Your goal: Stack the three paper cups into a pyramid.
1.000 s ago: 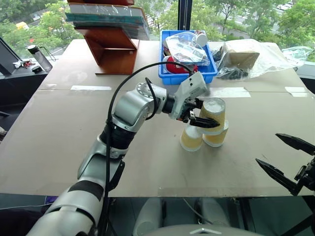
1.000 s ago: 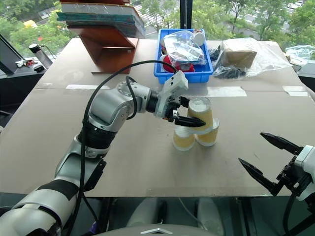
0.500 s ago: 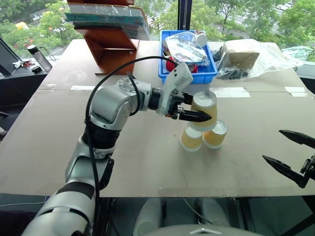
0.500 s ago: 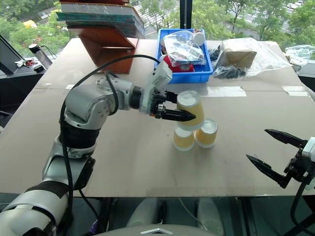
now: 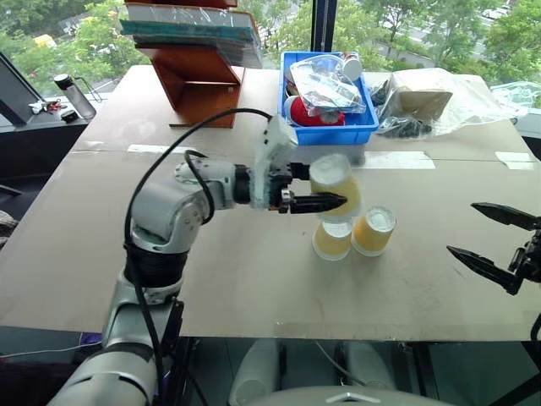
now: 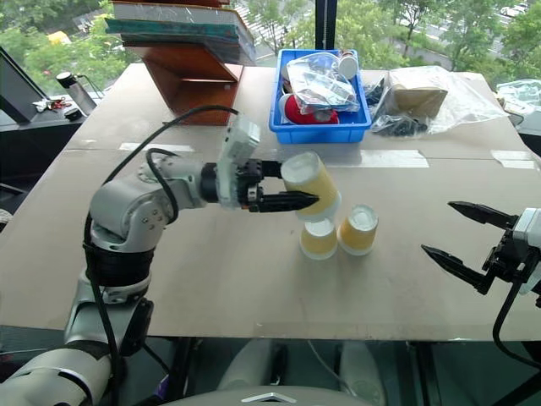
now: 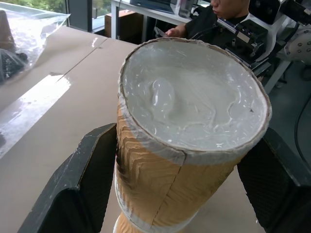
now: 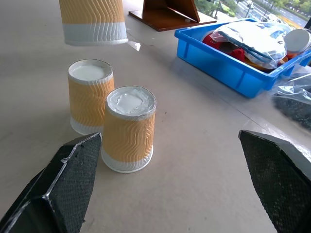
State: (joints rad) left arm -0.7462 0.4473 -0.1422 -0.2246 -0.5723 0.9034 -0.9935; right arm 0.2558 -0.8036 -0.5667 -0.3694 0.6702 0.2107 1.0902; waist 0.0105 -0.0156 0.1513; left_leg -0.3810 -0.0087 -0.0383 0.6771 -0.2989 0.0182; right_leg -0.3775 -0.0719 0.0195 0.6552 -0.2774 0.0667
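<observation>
Left eye view: the left gripper [image 5: 325,201] is clamped on one paper cup [image 5: 335,183], one black finger on each side of it. The held cup is upside down, white base up, a bit tilted, and it hangs in the air just above the other two cups without touching them.

The other two cups stand upside down on the table [image 5: 101,245], near the middle of it. The nearer-left cup [image 5: 332,240] and the right cup [image 5: 373,231] stand side by side, touching or almost touching; I cannot tell which. In the right wrist view both show their white round bases on top and white bands at the bottom.

The right gripper [image 5: 494,241] hangs over the right edge of the table, well apart from the cups, with its two black fingers spread wide and nothing between them.

Toward the far edge sits a blue tray [image 5: 365,133] with a plastic-wrapped thing and a red thing in it. A brown wooden stand [image 5: 199,80] with books on top is at the far left part. A crumpled clear bag [image 5: 439,100] lies by the far right corner. In the left wrist view a person [image 7: 221,19] sits beyond the table
</observation>
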